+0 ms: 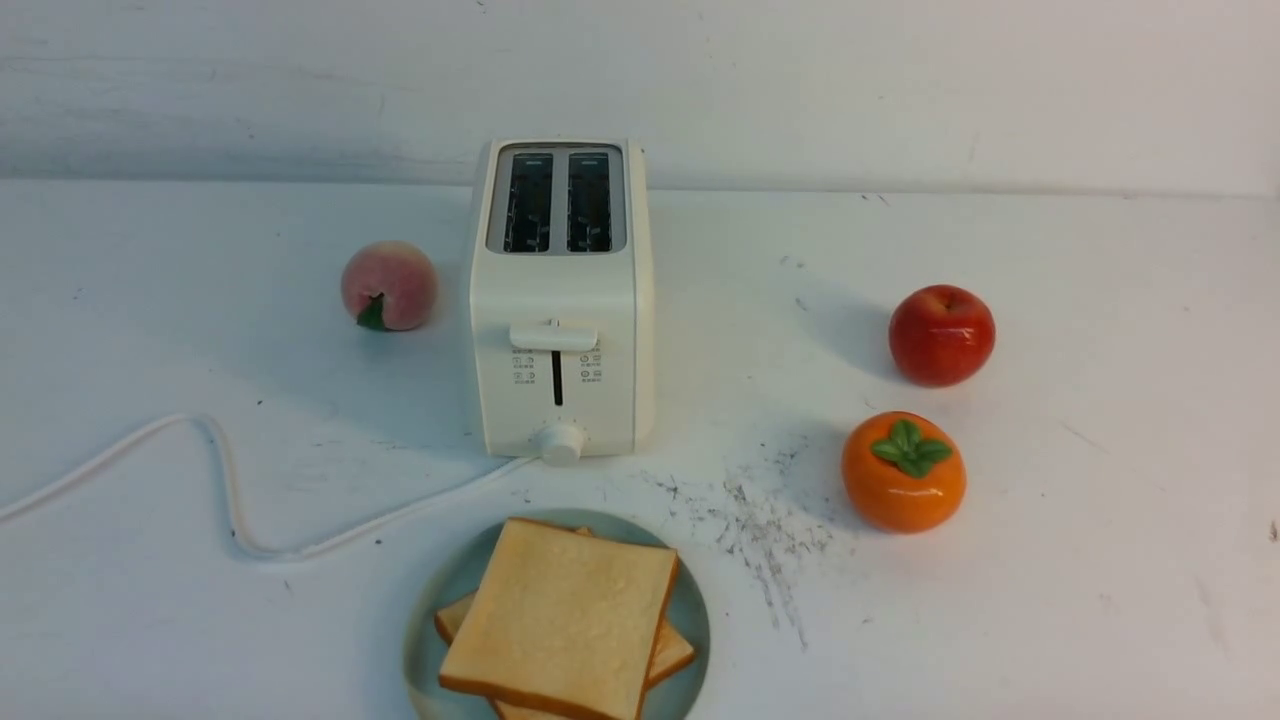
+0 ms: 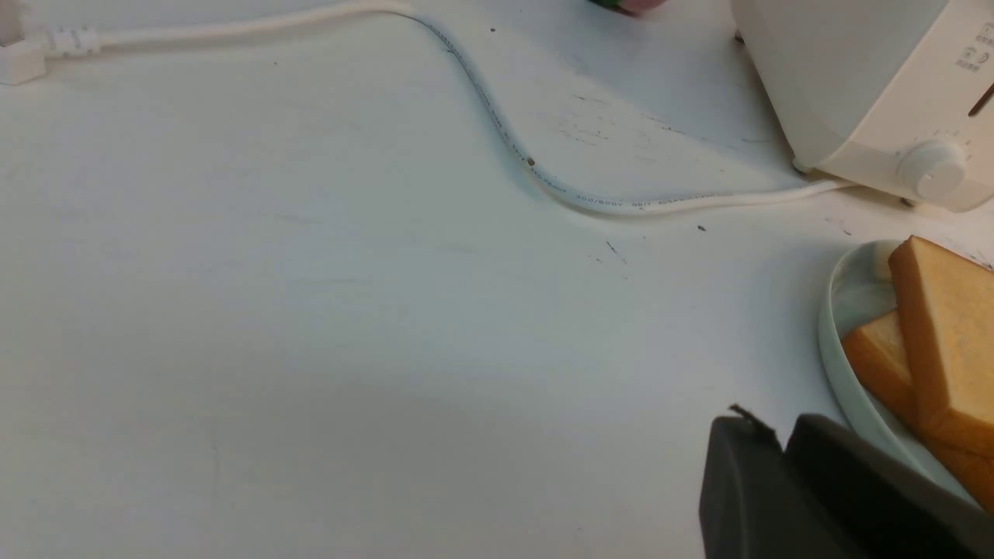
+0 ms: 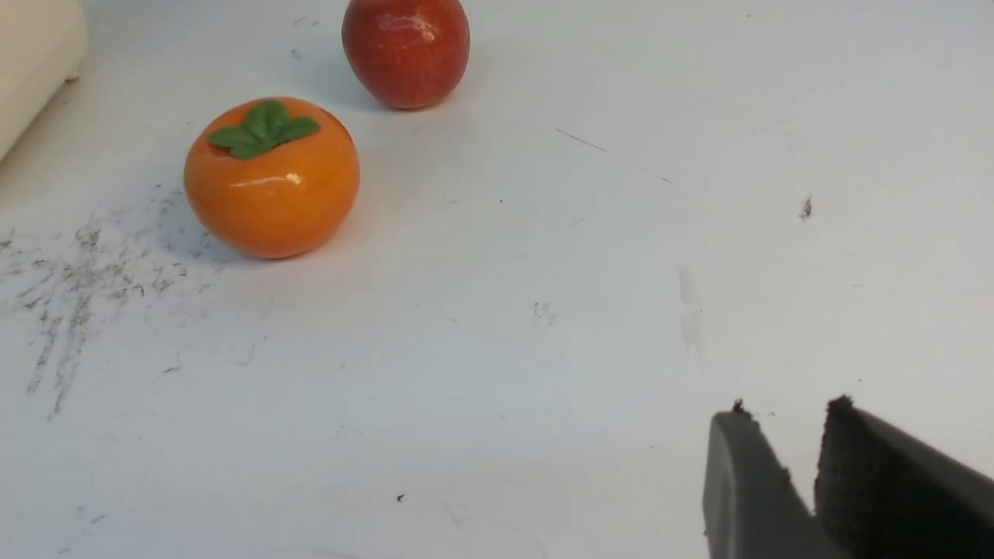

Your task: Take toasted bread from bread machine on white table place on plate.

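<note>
Toast (image 1: 560,620), both slices, lies stacked on the plate (image 1: 690,610) at six o'clock from the toaster (image 1: 560,300), whose slots look empty, so the task seems done; left gripper (image 2: 776,442) looks nearly clenched and empty, right gripper (image 3: 792,435) slightly parted, empty.

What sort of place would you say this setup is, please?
Probably a staged test bench imitating a kitchen counter: a toaster and plate of toast sit on a scuffed white table with glossy, likely fake, fruit.
</note>
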`<move>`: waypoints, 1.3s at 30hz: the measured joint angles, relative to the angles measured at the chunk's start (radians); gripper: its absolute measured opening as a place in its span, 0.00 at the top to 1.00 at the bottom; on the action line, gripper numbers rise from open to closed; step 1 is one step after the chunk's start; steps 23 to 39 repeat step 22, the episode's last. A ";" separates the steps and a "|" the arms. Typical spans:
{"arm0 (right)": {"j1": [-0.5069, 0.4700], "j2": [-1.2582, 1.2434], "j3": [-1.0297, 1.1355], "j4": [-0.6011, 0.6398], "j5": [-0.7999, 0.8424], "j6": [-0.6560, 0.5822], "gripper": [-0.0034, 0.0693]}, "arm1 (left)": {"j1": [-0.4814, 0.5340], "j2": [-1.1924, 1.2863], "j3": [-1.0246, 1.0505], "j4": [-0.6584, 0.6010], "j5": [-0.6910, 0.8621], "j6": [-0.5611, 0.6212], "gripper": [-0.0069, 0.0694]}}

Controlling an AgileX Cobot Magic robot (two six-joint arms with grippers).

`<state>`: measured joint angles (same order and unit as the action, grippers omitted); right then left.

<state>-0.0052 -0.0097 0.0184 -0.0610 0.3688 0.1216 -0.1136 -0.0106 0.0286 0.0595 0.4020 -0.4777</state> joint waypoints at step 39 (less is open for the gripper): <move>0.000 0.000 0.000 -0.002 0.000 0.000 0.70 | 0.000 0.000 0.000 0.001 0.000 0.000 0.81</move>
